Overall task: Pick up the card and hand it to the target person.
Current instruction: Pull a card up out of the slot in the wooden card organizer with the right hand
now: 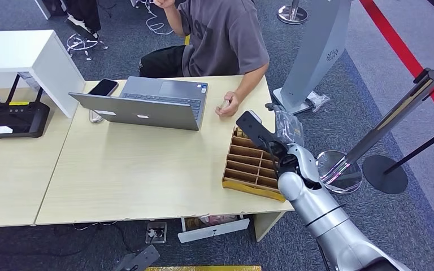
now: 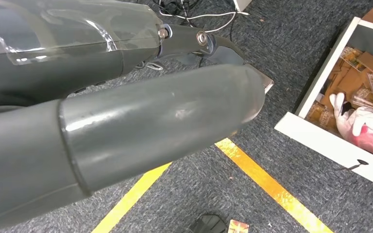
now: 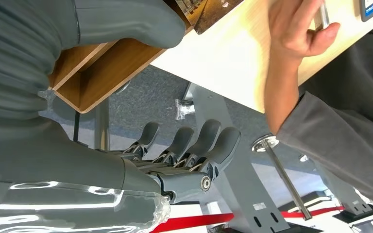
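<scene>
We cannot pick out a single card: the slotted card box (image 1: 252, 165) at the table's (image 1: 135, 175) right edge near its front corner shows only dividers, and our right hand (image 1: 258, 134) covers part of its far end. In the right wrist view that hand (image 3: 184, 150) has its fingers (image 3: 212, 137) spread and holds nothing. Our left hand (image 2: 126, 116) fills its wrist view with thumb and cover, so we cannot tell how it stands. One laptop (image 1: 147, 103), one phone (image 1: 103, 87) and one person's hand (image 1: 227, 105) lie along the far edge.
</scene>
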Robot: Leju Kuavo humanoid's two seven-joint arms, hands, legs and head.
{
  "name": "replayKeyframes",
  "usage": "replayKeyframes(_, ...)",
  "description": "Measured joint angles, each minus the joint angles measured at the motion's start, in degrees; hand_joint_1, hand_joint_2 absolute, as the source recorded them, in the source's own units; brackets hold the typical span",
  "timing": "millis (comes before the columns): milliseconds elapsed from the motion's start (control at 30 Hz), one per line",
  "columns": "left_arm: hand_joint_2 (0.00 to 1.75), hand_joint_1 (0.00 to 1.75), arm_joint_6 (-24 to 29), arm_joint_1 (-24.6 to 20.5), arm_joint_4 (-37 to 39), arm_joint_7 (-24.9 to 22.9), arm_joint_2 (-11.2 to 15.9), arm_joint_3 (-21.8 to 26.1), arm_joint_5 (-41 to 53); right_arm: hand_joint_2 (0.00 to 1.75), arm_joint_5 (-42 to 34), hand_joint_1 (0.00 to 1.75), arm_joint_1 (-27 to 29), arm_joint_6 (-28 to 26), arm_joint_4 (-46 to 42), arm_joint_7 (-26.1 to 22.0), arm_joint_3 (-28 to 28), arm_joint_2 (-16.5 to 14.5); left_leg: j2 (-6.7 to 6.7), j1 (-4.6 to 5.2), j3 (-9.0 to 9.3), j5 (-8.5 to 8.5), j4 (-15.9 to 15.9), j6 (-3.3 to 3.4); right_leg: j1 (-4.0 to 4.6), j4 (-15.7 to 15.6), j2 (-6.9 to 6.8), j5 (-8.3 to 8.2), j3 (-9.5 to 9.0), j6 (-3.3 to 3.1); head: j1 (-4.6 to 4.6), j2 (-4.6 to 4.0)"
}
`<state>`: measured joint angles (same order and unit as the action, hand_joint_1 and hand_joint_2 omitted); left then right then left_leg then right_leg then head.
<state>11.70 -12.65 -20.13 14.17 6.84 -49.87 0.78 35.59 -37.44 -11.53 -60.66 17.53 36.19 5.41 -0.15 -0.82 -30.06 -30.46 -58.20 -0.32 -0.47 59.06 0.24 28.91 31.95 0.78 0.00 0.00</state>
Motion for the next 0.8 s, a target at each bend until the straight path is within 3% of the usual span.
replayKeyframes(533, 0.00, 0.00, -1.04, -0.15, 0.09, -0.34, -0.11, 0.44, 0.41, 1.75, 1.34, 0.72, -1.44, 2.68, 1.19, 0.94, 2.30, -1.27, 0.03, 0.00, -0.03, -0.03, -0.04, -0.01, 0.00, 0.06, 0.04, 0.03, 0.04, -0.01, 0.00, 0.00)
replayKeyframes(800, 0.00, 0.00, -2.00, -1.10, -0.11, -0.64, -0.24, 0.31, 1.44, 1.75, 3.54, 0.72, -4.33, 3.60, 8.00, 0.08, 4.24, -3.40, 0.11, 0.01, 0.04, 0.09, 0.11, 0.01, 0.00, -0.09, 0.10, -0.12, 0.00, -0.02, 0.00, 0.00)
